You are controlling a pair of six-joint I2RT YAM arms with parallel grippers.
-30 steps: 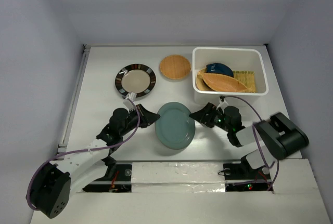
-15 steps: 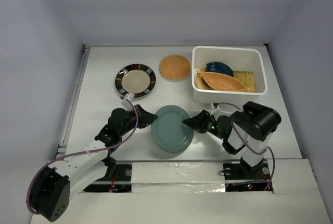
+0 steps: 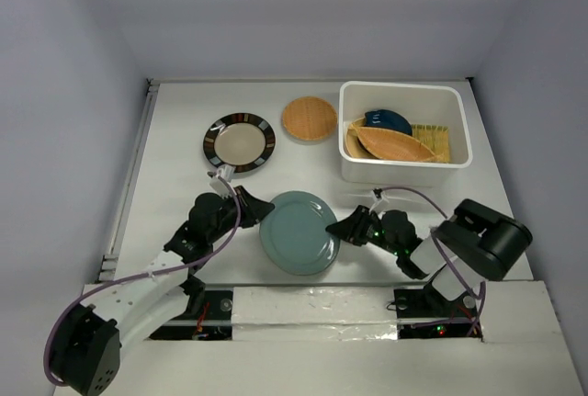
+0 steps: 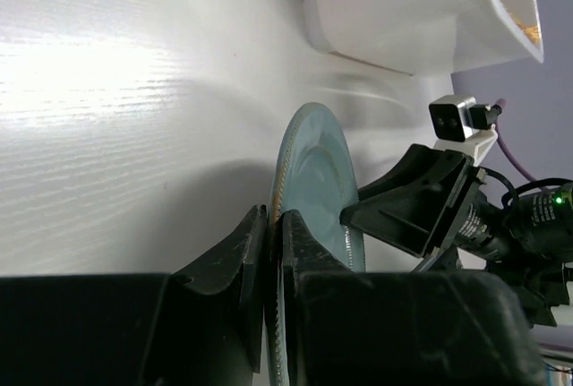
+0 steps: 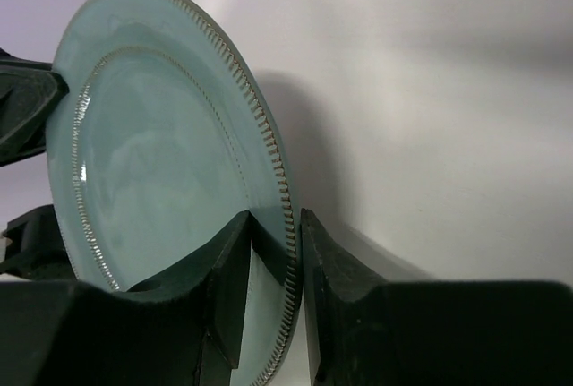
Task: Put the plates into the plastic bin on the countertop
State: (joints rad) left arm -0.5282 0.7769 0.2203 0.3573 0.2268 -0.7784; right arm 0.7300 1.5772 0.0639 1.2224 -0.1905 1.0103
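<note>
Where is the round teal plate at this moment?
In the top view the round teal plate is at the front centre, between the left gripper and the right gripper, both at its rim, near-left of the white plastic bin.

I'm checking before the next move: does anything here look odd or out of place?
The teal plate, front centre of the countertop, has a gripper at each side. The left gripper is clamped on its left rim and the right gripper straddles the opposite rim. That is unusual for one plate. Nothing looks spilled or broken.
</note>
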